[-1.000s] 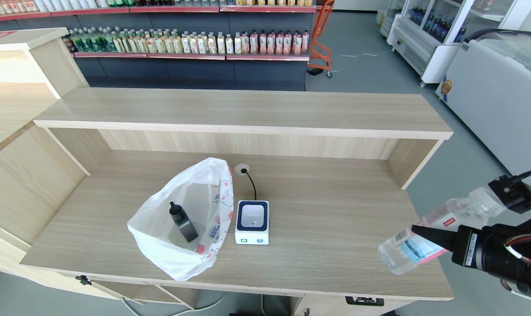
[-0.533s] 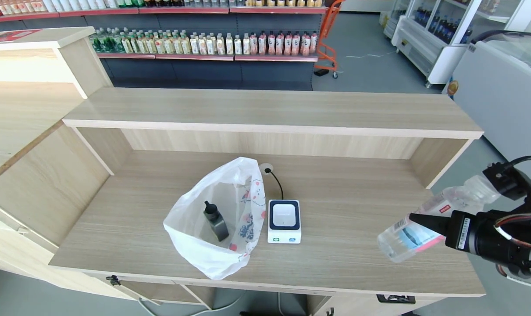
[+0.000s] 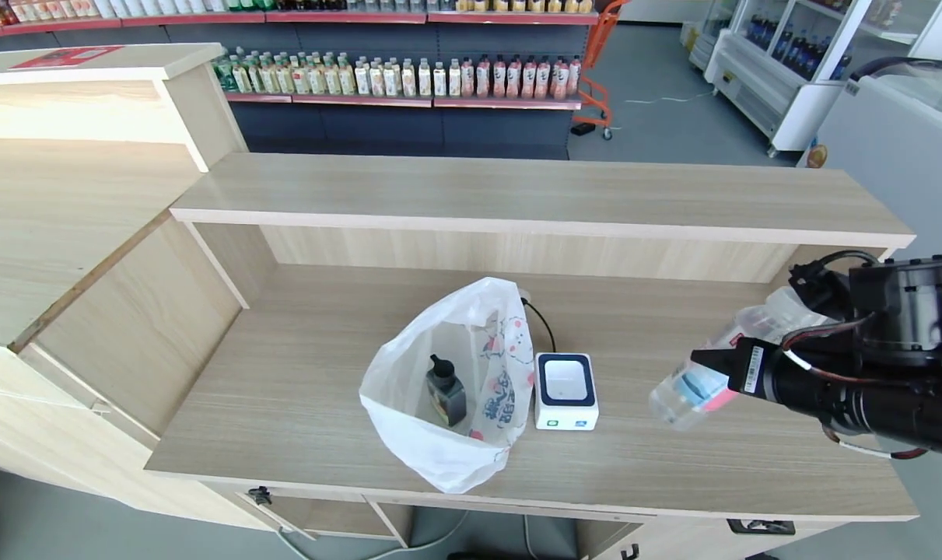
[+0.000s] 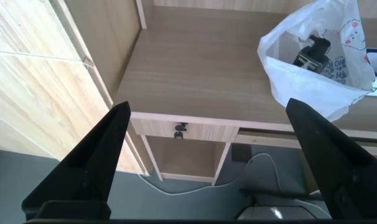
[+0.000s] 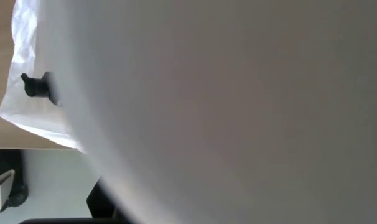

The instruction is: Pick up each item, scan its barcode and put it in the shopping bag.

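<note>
Right pincer [image 3: 751, 330]: clamped on a clear bottle [image 3: 696, 386] with a blue and pink label. The bottle is held tilted, base lowest and pointing towards the scanner [image 3: 566, 391], above the right part of the worktop [image 3: 307, 365] and clear of its surface.

Left pincer [image 4: 207, 168]: fingers [image 4: 83, 168] spread wide apart, positioned off the near left edge of the worktop, above its level.

Bag [image 3: 408, 420]: white plastic, mouth open, lying on the worktop near its front edge and just left of the scanner, touching it or nearly so. A dark bottle [image 3: 446, 390] stands upright inside the bag.

Scanner: white box with a dark-framed window facing up. A black cable [image 3: 544, 330] runs from its rear towards the back of the worktop.
</note>
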